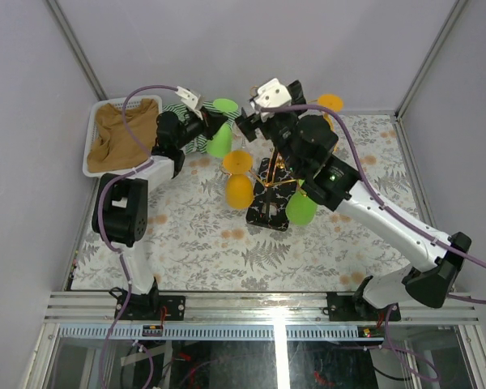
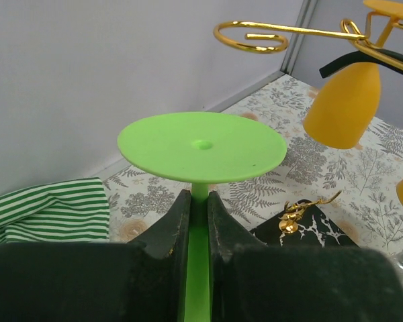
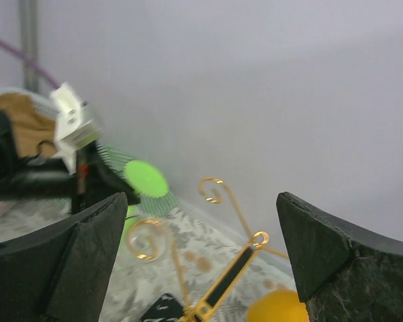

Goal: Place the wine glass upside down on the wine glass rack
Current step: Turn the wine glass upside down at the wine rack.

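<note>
Left gripper (image 2: 199, 201) is clenched on the stem of the green wine glass (image 2: 201, 146); the stem runs straight up between the dark fingers (image 2: 168, 228); the flat foot sits just past their tips, and the bowl is hidden behind them; the glass is held up off the table (image 1: 186, 235), to the left of the wine glass rack (image 1: 267, 212), not touching it; a gold curled arm and a hanging orange glass (image 2: 342, 100) show just beyond the foot; right gripper (image 3: 201, 201) hovers by the rack's top, jaws spread wide, nothing between them.
</note>
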{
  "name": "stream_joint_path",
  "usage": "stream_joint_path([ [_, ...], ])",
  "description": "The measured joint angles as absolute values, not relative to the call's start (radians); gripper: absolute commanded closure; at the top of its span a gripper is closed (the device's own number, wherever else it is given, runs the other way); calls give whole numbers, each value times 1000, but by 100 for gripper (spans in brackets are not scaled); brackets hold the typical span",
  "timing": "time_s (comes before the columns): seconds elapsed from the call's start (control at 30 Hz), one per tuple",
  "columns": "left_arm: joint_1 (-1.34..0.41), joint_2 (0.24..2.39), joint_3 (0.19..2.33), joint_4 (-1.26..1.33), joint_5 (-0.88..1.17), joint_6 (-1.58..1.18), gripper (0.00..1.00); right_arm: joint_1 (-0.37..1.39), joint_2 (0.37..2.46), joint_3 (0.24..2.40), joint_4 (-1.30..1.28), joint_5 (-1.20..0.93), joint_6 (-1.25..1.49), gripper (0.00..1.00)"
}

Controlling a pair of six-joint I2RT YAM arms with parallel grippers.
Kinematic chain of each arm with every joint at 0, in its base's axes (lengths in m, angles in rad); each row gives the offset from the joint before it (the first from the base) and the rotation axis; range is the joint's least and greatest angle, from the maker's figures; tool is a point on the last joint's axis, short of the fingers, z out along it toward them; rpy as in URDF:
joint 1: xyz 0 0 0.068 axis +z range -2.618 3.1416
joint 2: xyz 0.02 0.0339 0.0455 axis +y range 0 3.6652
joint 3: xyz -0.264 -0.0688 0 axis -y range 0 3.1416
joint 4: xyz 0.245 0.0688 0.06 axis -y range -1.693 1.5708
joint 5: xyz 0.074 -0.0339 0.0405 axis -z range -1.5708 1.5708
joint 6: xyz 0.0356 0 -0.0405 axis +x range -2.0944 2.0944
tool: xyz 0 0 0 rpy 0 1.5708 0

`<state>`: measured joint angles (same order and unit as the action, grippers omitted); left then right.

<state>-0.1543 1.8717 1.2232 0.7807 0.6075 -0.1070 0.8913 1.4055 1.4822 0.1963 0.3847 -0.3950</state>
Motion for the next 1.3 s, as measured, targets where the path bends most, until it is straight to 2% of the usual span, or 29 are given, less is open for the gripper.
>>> stream_joint_path([
  [0.4, -165, 1982, 1368, 815, 672, -137, 100, 777, 1507, 1683, 176, 473, -562, 1],
  [0.83, -175, 1987, 1385, 862, 738, -179, 100, 621, 1547, 1702, 181, 561, -609, 1],
  [1.3, -223, 2078, 1484, 1002, 779, -249, 100, 555, 1590, 1702, 194, 565, -633, 1],
])
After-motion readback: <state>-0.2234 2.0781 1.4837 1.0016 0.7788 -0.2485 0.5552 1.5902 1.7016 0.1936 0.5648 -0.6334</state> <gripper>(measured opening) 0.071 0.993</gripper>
